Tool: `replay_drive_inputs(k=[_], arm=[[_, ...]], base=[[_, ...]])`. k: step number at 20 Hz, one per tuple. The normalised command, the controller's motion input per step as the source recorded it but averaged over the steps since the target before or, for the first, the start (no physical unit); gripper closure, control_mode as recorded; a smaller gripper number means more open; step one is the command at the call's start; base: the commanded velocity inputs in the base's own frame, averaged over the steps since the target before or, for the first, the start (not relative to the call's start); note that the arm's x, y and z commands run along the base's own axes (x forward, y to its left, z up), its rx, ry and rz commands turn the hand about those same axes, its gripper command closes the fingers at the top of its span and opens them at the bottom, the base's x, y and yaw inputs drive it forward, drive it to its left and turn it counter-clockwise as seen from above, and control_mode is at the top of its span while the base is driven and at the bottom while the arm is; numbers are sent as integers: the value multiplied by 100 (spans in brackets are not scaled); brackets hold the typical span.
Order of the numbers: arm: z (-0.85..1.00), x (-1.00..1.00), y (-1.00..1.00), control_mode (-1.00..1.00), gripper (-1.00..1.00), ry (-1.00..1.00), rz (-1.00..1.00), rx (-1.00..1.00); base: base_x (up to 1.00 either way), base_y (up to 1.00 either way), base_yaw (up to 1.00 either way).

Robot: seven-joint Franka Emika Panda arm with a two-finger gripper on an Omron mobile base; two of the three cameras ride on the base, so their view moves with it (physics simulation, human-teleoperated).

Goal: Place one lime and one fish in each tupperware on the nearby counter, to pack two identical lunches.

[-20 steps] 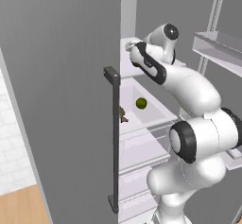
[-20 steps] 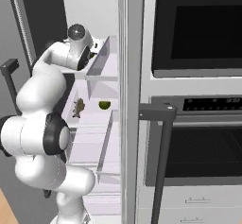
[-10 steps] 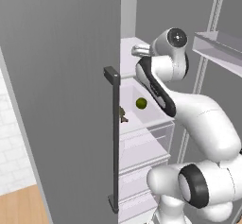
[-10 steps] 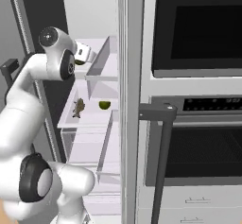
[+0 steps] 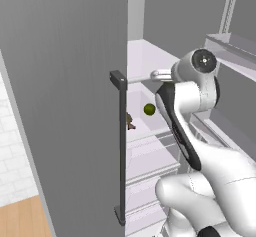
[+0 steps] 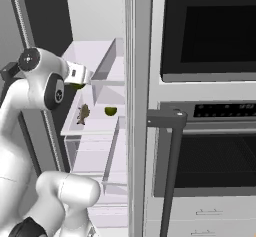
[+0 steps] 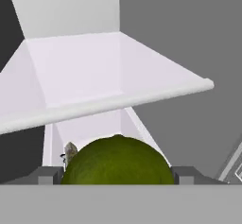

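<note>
The arm has swung down and back; low in the hand view the claw (image 7: 117, 175) grips a lime (image 7: 118, 160), with a fish (image 7: 70, 150) beyond on the fridge shelf (image 7: 85, 76).

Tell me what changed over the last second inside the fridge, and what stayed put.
The arm swung and drew back from the shelves, its upper joint sinking toward the camera. The gripper carries a lime between its fingertips, close up in the hand view and at the hand in the right base view. Unchanged: the other lime and the fish lie on the same fridge shelf, and the fridge door stands open.
</note>
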Motion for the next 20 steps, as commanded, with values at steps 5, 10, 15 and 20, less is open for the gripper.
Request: replay_drive_inputs(k=[5, 10, 15, 20], arm=[[-36, -100, 0, -100, 100, 26, 5, -11], [-78, -100, 0, -100, 100, 36, 2, -1], [-82, -81, 1, -100, 100, 28, 3, -6], [-23, -28, 0, -100, 100, 8, 0, -1]], base=[[0, 0, 0], [0, 0, 0], [0, 0, 0], [0, 0, 0]])
